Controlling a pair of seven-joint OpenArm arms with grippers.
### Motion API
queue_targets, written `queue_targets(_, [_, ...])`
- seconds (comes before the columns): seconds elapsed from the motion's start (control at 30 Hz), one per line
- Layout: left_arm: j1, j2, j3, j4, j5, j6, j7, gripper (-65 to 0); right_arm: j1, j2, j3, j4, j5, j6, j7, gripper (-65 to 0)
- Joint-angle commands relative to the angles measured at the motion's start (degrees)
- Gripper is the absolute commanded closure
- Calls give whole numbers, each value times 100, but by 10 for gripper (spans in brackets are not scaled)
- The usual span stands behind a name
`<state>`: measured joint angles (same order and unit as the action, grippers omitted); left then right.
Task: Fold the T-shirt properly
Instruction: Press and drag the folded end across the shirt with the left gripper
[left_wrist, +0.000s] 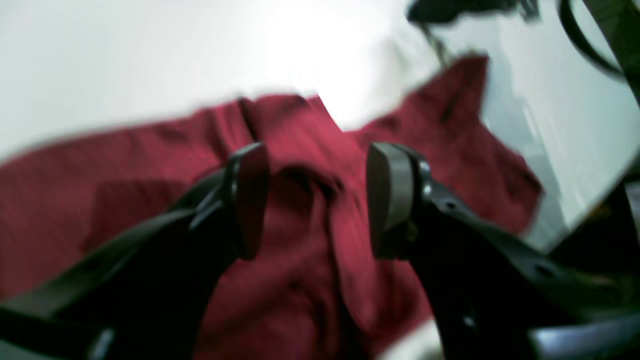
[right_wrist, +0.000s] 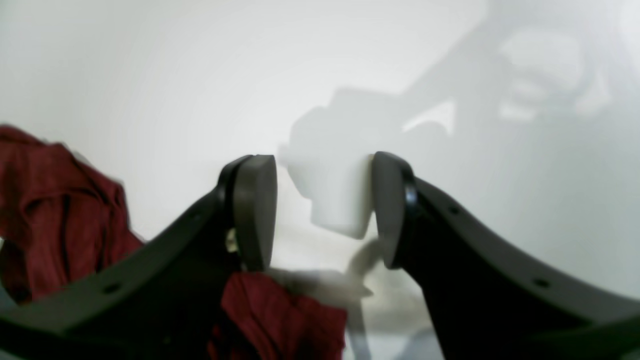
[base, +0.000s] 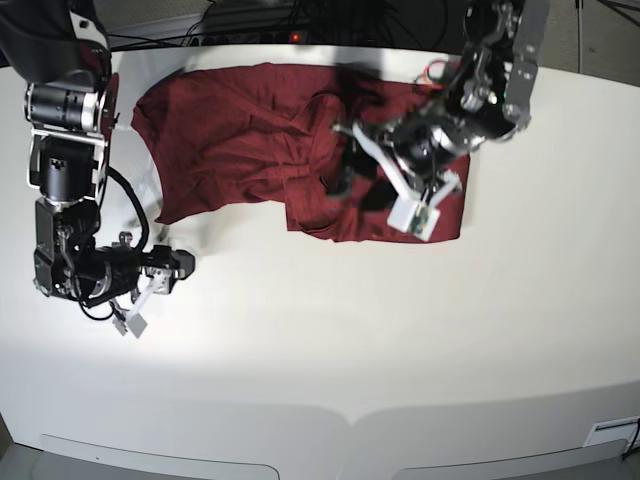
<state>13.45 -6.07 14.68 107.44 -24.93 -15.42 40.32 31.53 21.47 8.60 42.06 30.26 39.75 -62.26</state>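
T-shirt (base: 250, 140): dark red, lying crumpled and unfolded on the far half of the white tabletop (base: 330, 330); ridges and overlapping layers run through its middle, and one flatter panel reaches toward the near edge under the left arm.
Left tool (left_wrist: 315, 200): jaws part open, nothing between them, hovering over a bunched fold of the cloth.
Right tool (right_wrist: 322, 210): jaws part open and empty, over bare tabletop just beside the garment's side edge.
Risk, layers: closing on the heaped ridge would likely pinch several thicknesses at once, dragging the whole shirt instead of one edge.
Risk, slip: thin, soft knit may slide out of a shallow pinch.
Risk, uneven pull: with only one tool over cloth, a lift now would probably twist the shirt further.
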Motion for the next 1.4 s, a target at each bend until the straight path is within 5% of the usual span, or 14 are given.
queue_targets(0.0, [63,0,-13,157,-59,-35,-188,-305,219,74,2,68,42,25,-35,-310])
queue_targets(0.23, [901,105,-7,168,479,-13,-960,-305,369,122,2,68,42,25,-39,-310])
queue_targets(0.53, [1360,986,2,-96,1770,264,-2057,-305,428,127,2,68,42,25,-55,-310])
queue_targets(0.63, [1106,1274,2,-527,2347,992,-2153,-283,463,136,2,70,46,25,-96,-310])
queue_targets(0.7, [901,1338,2,-833,2459,1364,-2096,-173,468,144,2,68,42,25,-94,-310])
queue_targets(0.77, [739,1338,4,-1034,2450,1373,-1934,0,468,136,2,68,44,25,-92,-310])
queue_targets(1.3, [922,1351,420,-1104,2820,1357,-1687,0,466,138,2,68,44,25,-81,-310])
queue_targets(1.37, [922,1351,494,-1104,2857,1062,-1722,0,466,138,2,68,46,25,-81,-310])
